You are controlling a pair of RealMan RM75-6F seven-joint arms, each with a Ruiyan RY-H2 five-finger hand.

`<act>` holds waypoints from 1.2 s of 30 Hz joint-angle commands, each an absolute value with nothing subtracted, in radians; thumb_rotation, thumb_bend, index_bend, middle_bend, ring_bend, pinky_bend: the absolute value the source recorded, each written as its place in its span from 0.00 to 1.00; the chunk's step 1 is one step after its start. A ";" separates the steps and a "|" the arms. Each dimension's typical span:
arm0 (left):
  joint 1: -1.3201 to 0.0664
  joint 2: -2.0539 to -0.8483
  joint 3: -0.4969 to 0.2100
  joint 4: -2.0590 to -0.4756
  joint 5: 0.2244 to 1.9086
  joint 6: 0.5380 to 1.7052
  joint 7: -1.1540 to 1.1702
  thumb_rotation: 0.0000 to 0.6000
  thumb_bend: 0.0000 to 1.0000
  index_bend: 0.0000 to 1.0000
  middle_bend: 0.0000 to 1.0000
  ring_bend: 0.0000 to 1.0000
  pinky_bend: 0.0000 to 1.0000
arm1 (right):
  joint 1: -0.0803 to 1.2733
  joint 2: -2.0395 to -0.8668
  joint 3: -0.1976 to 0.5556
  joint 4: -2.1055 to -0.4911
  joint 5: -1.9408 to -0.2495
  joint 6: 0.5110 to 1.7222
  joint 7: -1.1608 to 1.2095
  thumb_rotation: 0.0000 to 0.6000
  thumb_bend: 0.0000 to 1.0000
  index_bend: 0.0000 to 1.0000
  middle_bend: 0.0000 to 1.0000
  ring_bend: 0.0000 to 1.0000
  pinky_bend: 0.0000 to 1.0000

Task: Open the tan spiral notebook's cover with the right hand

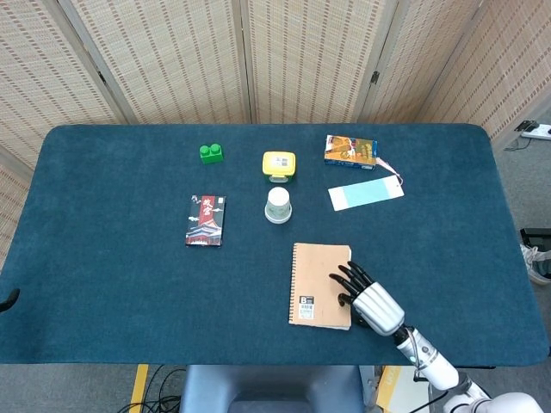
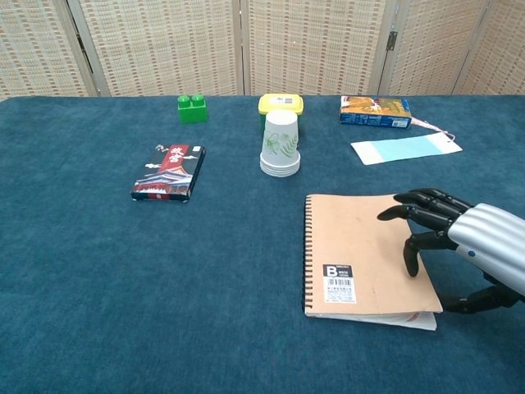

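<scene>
The tan spiral notebook (image 1: 317, 280) (image 2: 361, 246) lies flat near the table's front edge, spiral binding on its left and a barcode label low on the cover. At its lower right corner the cover sits slightly above the white pages. My right hand (image 1: 368, 301) (image 2: 459, 242) is at the notebook's right edge. Its dark fingers (image 2: 414, 215) are spread over the cover, and the thumb (image 2: 472, 302) sits low beside the edge. It holds nothing that I can see. My left hand is out of both views but for a fingertip at the left edge of the head view.
Behind the notebook stands a stack of white paper cups (image 2: 280, 144) in front of a yellow box (image 2: 280, 103). A green block (image 2: 193, 107), a dark patterned box (image 2: 168, 172), a colourful box (image 2: 376, 112) and a pale blue card (image 2: 404, 149) lie further back.
</scene>
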State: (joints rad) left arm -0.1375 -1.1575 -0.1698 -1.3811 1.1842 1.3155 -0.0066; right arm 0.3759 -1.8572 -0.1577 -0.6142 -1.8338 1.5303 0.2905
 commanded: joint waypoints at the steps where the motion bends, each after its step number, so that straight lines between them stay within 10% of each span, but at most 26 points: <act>1: -0.136 -1.156 -0.171 -1.382 1.184 1.318 -0.008 1.00 0.27 0.13 0.08 0.08 0.17 | 0.381 -1.868 -0.155 -0.601 -1.832 1.527 0.285 1.00 0.32 0.56 0.20 0.00 0.00; 23: -0.131 -1.157 -0.173 -1.379 1.196 1.332 -0.023 1.00 0.27 0.09 0.08 0.08 0.17 | 0.480 -1.884 -0.110 -0.608 -1.847 1.562 0.170 1.00 0.32 0.79 0.36 0.07 0.00; 36: -0.126 -1.150 -0.179 -1.387 1.189 1.342 -0.023 1.00 0.27 0.08 0.08 0.08 0.17 | 0.572 -1.868 -0.074 -0.683 -1.876 1.600 0.077 1.00 0.25 0.69 0.31 0.08 0.00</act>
